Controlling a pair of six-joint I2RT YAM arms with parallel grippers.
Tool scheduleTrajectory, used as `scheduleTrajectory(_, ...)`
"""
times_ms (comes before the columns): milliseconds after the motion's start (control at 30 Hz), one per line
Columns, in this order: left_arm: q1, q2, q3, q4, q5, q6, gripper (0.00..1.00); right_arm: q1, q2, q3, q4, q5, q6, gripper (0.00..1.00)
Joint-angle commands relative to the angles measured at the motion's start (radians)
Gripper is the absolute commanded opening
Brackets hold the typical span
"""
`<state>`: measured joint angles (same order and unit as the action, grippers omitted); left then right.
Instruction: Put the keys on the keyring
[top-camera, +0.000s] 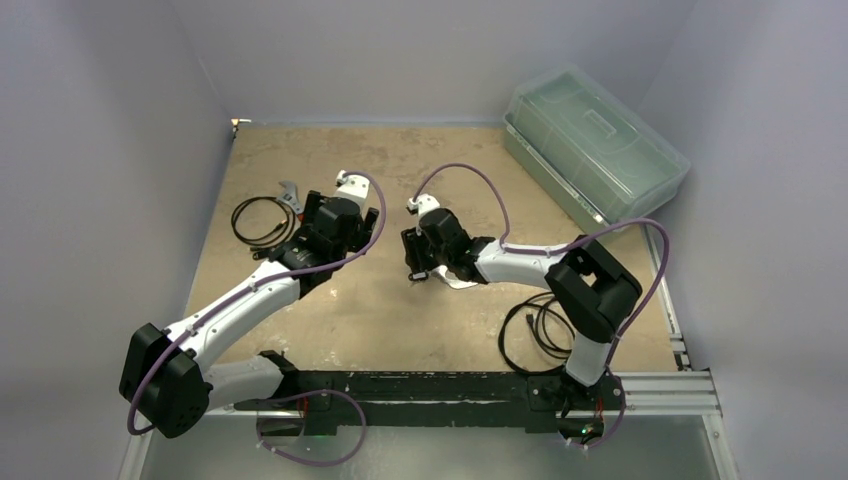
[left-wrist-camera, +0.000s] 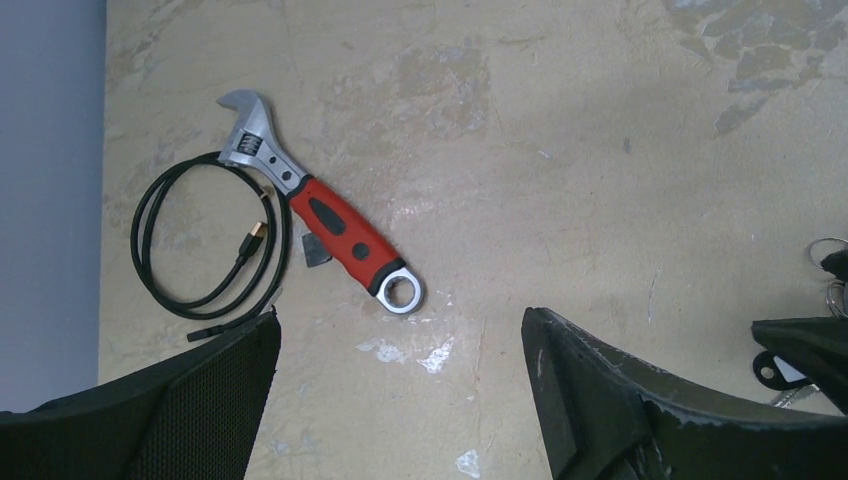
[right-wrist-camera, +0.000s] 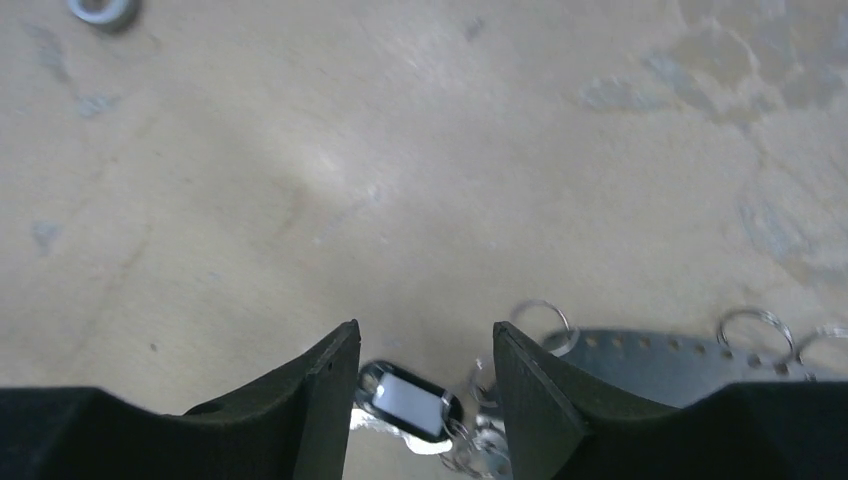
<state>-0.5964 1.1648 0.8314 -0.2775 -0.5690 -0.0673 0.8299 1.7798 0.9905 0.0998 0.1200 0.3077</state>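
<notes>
My right gripper (right-wrist-camera: 426, 340) is open, low over the table. A small black oval piece with a pale middle, the key (right-wrist-camera: 408, 398), lies between its fingers, linked to small silver rings. To its right lies the keyring (right-wrist-camera: 650, 352), seen as a grey band with holes and small rings along its rim, partly hidden by my right finger. In the top view the right gripper (top-camera: 418, 262) covers them, and only a pale bit (top-camera: 458, 282) shows. My left gripper (left-wrist-camera: 400, 325) is open and empty, just short of the wrench; it is at mid-left in the top view (top-camera: 310, 215).
A red-handled adjustable wrench (left-wrist-camera: 325, 225) and a coiled black cable (left-wrist-camera: 160, 280) lie ahead of the left gripper. A small grey piece (left-wrist-camera: 315, 250) lies by the wrench. Another black cable (top-camera: 535, 325) lies near the right arm's base. A clear lidded box (top-camera: 595, 140) stands at the back right.
</notes>
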Motion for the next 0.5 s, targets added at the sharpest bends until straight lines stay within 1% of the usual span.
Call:
scheduleTrajectory(0,0.006,-0.017,-0.002,0.026,-0.039,0.003,0.89,-0.002,0.002,0.071,0.090,-0.107,-0.043,0.56)
scheduleTrajectory(33,0.006,-0.018,-0.004,0.027,-0.041,0.004,0.89,-0.002,-0.002,0.072,0.096,-0.103,-0.050,0.56)
scheduleTrajectory(100,0.005,-0.019,-0.006,0.030,-0.044,0.004,0.89,-0.002,-0.012,0.082,0.070,-0.043,-0.047,0.59)
scheduleTrajectory(167,0.006,-0.020,-0.008,0.029,-0.048,0.004,0.89,-0.004,-0.026,0.083,0.019,0.043,-0.028,0.60)
scheduleTrajectory(267,0.006,-0.019,-0.007,0.030,-0.051,0.005,0.89,-0.006,-0.062,0.048,-0.049,0.179,0.043,0.64)
scheduleTrajectory(333,0.006,-0.016,-0.006,0.030,-0.052,0.007,0.89,-0.008,-0.089,0.011,-0.084,0.234,0.105,0.69)
scheduleTrajectory(400,0.006,-0.014,-0.006,0.032,-0.048,0.007,0.89,-0.009,-0.116,-0.033,-0.096,0.247,0.165,0.75)
scheduleTrajectory(467,0.006,-0.011,-0.004,0.032,-0.044,0.008,0.89,-0.012,-0.131,-0.067,-0.090,0.238,0.207,0.86)
